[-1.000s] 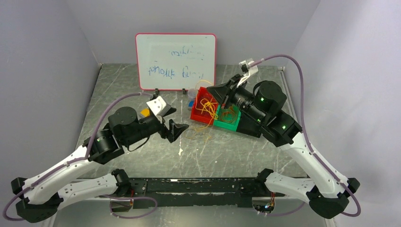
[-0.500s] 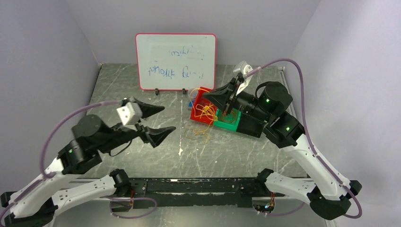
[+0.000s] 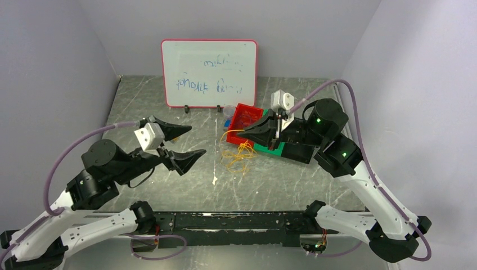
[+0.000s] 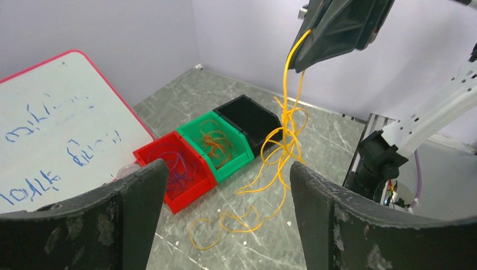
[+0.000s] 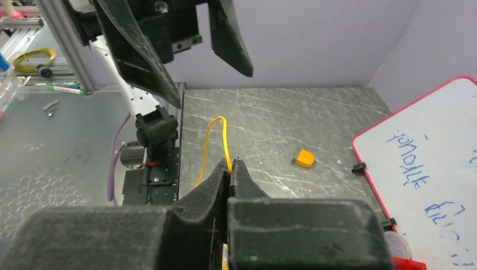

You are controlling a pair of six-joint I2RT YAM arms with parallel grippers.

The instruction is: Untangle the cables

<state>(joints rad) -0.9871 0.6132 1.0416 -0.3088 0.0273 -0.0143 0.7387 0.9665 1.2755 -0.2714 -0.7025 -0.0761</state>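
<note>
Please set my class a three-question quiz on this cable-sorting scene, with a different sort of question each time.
1. True or false: the left gripper is open and holds nothing.
2. Three bins stand in a row. Which one is in the middle? A red, B green, C black.
3. Fill in: the right gripper is shut on a hanging ____ cable.

Key
1. True.
2. B, the green bin.
3. Yellow: the yellow cable trails down to the table.
</note>
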